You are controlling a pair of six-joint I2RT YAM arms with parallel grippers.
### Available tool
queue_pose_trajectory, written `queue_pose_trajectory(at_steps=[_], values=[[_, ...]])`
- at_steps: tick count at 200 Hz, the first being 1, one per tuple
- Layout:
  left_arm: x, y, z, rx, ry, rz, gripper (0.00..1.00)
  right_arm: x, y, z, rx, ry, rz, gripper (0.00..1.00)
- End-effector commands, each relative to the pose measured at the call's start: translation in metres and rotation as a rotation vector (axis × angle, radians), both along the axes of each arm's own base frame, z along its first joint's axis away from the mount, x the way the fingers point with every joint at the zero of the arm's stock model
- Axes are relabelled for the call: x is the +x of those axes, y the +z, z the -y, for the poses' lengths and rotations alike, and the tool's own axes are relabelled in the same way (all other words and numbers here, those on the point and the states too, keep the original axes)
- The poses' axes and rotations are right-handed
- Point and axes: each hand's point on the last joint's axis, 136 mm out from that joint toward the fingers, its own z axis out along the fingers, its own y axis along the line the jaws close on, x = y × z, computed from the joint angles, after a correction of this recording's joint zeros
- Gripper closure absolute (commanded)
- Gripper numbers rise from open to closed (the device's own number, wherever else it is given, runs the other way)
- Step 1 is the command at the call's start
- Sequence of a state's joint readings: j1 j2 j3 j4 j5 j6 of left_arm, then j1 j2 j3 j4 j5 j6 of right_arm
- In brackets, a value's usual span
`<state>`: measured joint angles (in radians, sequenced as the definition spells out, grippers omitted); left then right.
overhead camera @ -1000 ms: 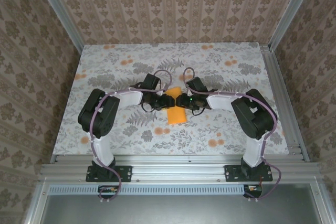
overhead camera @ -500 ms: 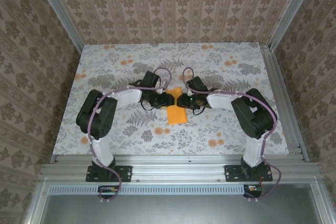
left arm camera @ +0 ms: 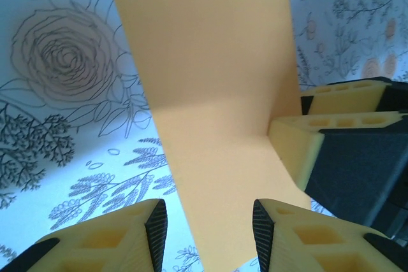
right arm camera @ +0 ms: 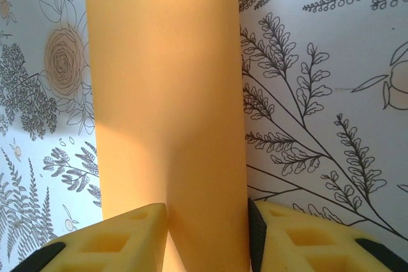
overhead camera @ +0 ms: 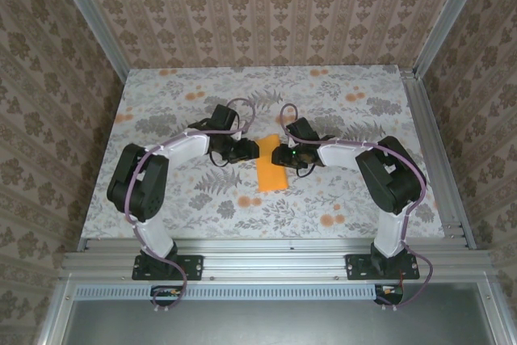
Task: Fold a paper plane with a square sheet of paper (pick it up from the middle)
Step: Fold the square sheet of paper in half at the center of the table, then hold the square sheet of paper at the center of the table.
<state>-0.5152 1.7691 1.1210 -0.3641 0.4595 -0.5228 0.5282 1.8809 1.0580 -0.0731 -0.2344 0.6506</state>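
Left fingers point(left arm camera: 108, 246) spread, folded orange sheet of paper point(left arm camera: 210, 93) lying below their empty gap and reaching on ahead; right fingers point(right arm camera: 121, 237) apart, sheet filling that gap edge to edge, squeeze not discernible; flowered worktop point(right arm camera: 319, 93) beneath.

Matt orange paper point(overhead camera: 271, 170), dull aluminium rail point(overhead camera: 266, 256)

square sheet of paper point(overhead camera: 271, 170): 1 | left hand point(overhead camera: 247, 150): 1 | right hand point(overhead camera: 281, 153): 1 | table point(overhead camera: 355, 191): 1
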Motion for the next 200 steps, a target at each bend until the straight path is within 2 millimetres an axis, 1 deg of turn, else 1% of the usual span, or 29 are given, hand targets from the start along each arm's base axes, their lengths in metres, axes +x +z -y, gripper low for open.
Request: queue_pose_trajectory(at_steps=[1, 85, 126, 169, 200], values=[[-0.001, 0.004, -0.008, 0.029, 0.014, 0.013, 0.56, -0.005, -0.016, 0.006, -0.057, -0.021, -0.049, 0.58], [-0.001, -0.002, -0.005, 0.032, 0.030, 0.006, 0.56, -0.006, -0.020, 0.002, -0.061, -0.049, -0.070, 0.59], [-0.001, -0.003, -0.011, 0.057, 0.044, 0.014, 0.56, -0.007, -0.020, 0.000, -0.059, -0.053, -0.070, 0.58], [-0.002, -0.003, -0.017, 0.075, 0.059, 0.021, 0.56, -0.011, -0.024, 0.001, -0.086, -0.035, -0.072, 0.58], [-0.003, -0.004, -0.022, 0.085, 0.072, 0.022, 0.56, -0.013, -0.023, -0.001, -0.097, -0.021, -0.063, 0.58]])
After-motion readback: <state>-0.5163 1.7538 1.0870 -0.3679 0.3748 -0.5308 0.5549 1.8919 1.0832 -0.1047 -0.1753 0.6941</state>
